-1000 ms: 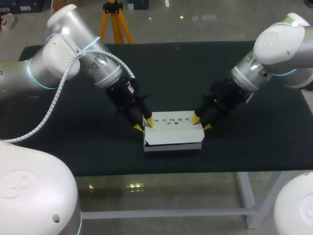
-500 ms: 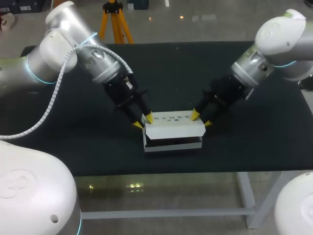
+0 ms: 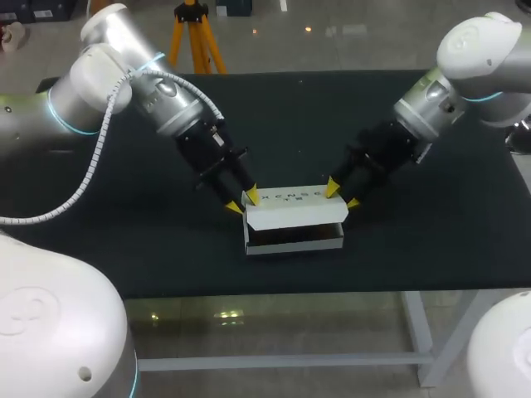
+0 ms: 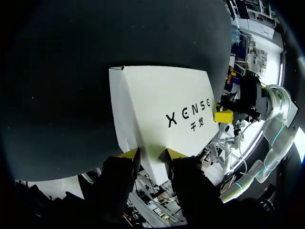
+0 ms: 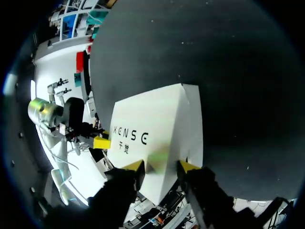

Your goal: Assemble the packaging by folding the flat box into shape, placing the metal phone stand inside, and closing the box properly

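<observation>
The white box (image 3: 295, 243) sits near the middle of the dark bench (image 3: 282, 116), its lid (image 3: 294, 212) tilted partly up. The left pincer (image 3: 242, 201) pinches the lid's left end. The right pincer (image 3: 342, 196) pinches its right end. Each pincer's fingers straddle a rear corner.

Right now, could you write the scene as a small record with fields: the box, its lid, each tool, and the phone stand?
box: white box on the black table, towards its near edge
lid: lid raised off the base, with a dark gap under its front edge; not closed
left tool: left tool at the lid's left end
right tool: right tool at the lid's right end
phone stand: not visible in any view
</observation>
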### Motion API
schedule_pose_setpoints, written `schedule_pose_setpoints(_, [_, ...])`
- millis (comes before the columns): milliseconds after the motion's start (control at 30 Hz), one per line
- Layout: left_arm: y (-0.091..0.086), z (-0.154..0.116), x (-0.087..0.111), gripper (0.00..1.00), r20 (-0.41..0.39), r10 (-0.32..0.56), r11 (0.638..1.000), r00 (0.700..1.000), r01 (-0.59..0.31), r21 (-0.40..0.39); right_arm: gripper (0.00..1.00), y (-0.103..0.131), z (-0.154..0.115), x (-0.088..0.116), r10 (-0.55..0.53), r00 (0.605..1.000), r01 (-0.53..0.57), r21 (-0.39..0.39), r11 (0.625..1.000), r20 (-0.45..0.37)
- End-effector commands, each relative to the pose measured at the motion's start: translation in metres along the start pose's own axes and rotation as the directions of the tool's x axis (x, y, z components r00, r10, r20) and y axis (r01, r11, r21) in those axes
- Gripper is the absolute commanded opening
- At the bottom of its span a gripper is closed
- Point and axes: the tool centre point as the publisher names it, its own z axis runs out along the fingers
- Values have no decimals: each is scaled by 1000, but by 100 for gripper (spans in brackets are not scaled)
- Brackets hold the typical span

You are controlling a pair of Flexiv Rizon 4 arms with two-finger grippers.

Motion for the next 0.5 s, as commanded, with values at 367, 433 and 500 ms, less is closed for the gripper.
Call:
schedule_pose_setpoints(367, [-9,-9,11,35,-9,-42,998,999,42,-47,49,8,-6,13,7,1000,-6,47,999,-11])
schedule_pose_setpoints(433, [-10,-10,11,35,-12,-46,998,999,45,-54,49,9,-8,15,7,1000,-6,51,999,-16])
schedule_pose_setpoints(500, [-10,-12,12,34,-14,-53,997,999,52,-57,48,10,-9,16,10,1000,-9,57,998,-20])
